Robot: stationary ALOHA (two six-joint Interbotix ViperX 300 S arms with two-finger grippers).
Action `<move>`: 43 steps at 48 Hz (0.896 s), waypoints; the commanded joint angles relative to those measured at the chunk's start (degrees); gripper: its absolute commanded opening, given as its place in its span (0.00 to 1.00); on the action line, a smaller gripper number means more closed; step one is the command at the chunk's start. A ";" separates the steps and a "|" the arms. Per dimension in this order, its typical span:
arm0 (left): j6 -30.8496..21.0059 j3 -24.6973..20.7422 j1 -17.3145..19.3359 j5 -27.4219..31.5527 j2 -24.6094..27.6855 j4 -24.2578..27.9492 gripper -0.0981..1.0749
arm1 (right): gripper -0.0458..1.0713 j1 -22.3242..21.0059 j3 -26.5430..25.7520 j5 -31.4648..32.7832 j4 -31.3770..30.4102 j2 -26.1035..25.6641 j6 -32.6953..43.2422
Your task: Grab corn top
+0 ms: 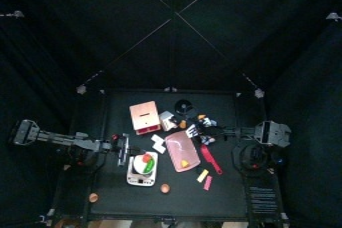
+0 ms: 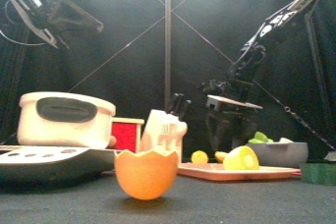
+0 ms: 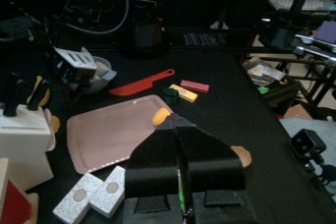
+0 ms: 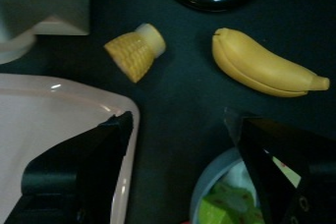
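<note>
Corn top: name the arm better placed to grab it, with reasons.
Right. The right pincer is open and looks straight down at the corn top, which lies just ahead beside the banana. The left pincer is shut near the pot on the stove, with no corn top near it.

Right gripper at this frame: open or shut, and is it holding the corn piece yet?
Open and empty. In the right wrist view the right gripper shows its jaws spread wide apart, with the corn piece lying on the dark tabletop beyond them, untouched, beside a banana.
</note>
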 commanded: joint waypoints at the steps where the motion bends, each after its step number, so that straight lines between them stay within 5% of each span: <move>1: 0.09 -1.14 0.26 -0.53 0.00 0.00 0.05 | 0.96 3.25 -0.44 0.62 0.70 -4.22 -0.09; 17: 0.18 -1.23 0.62 -0.70 -0.88 0.00 0.05 | 0.96 19.16 0.44 1.49 7.29 -6.94 0.18; 43: 0.00 -0.97 0.97 -0.70 -1.14 -0.09 0.05 | 0.96 24.96 -4.48 1.14 13.80 2.81 0.09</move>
